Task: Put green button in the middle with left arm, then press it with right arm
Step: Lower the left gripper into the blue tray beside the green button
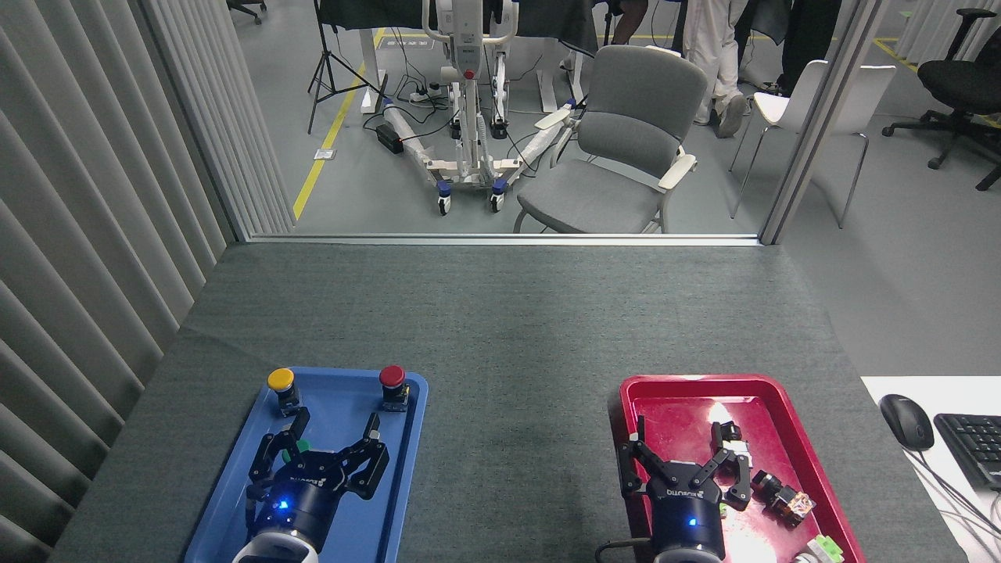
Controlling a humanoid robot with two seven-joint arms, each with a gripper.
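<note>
The green button (pixel 296 449) sits in the blue tray (pixel 410 438). Only a sliver of its green cap shows, under the left finger of my left gripper (pixel 337 426). That gripper hovers over the tray with its fingers spread, open, and the button's base is hidden beneath it. My right gripper (pixel 677 432) stands open over the red tray (pixel 688 391), holding nothing. The middle (pixel 520 407), a bare stretch of grey-green table covering, lies between the two trays.
A yellow button (pixel 281 381) and a red button (pixel 392 378) stand at the blue tray's far corners. Small dark parts (pixel 782 499) lie in the red tray beside my right gripper. A mouse (pixel 905 420) and keyboard (pixel 974 446) sit at the right edge.
</note>
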